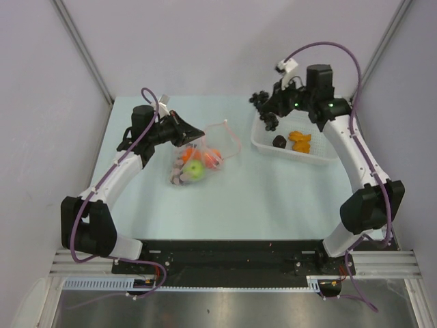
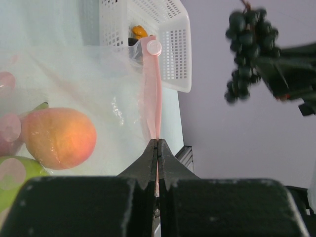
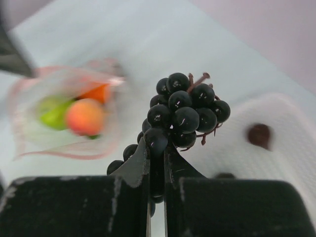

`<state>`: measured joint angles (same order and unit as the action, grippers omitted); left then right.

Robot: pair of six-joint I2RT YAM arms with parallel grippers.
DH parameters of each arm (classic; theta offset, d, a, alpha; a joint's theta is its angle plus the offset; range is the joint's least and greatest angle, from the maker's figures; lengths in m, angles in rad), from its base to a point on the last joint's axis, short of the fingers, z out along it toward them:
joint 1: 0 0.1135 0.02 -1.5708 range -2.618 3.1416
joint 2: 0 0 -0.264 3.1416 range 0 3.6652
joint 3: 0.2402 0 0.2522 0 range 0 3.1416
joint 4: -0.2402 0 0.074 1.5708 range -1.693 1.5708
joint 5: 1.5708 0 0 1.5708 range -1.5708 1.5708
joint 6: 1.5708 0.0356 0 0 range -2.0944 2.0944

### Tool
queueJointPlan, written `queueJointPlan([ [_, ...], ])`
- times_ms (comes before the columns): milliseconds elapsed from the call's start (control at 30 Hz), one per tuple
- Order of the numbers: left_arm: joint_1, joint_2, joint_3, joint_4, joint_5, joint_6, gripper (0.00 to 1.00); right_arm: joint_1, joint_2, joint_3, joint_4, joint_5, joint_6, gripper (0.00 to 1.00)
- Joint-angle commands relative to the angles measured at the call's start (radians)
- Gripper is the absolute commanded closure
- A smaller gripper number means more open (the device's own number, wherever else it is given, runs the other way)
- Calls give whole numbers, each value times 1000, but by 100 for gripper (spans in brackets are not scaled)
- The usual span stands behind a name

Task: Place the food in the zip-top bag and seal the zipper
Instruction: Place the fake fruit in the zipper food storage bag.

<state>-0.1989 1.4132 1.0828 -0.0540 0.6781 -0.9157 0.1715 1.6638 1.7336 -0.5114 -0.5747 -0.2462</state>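
Dark grape cluster (image 3: 182, 111) hangs pinched in the right gripper (image 3: 157, 150) over the basket's (image 1: 263, 141) far-left corner. Left gripper (image 2: 157, 148) clamps the zipper (image 2: 151, 89) of the zip-top bag (image 1: 217, 140), which lies left of the table's (image 1: 273, 198) centre, peach (image 2: 59, 138) inside

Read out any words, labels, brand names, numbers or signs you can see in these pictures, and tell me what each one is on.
No readable text in any view.
The zip-top bag, its zipper, the grape cluster and the white basket bear no print.
The white tag on the right arm's cable is too small to tell whether it carries any marking.
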Motion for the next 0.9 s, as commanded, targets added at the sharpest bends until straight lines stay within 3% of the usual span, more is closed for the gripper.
queueJointPlan([
  [0,-2,-28,35,40,20,5,100,192,-90,-71,-29,-120,67,100],
  [267,-2,-36,25,48,34,8,100,321,13,-49,-173,-111,25,100],
  [500,-14,-54,-4,45,44,34,100,319,217,188,-318,-155,28,100],
  [667,-27,-60,-20,33,54,55,100,301,364,424,-393,-226,117,100],
  [867,-46,-59,-38,43,64,51,100,302,474,489,-389,-376,338,100],
])
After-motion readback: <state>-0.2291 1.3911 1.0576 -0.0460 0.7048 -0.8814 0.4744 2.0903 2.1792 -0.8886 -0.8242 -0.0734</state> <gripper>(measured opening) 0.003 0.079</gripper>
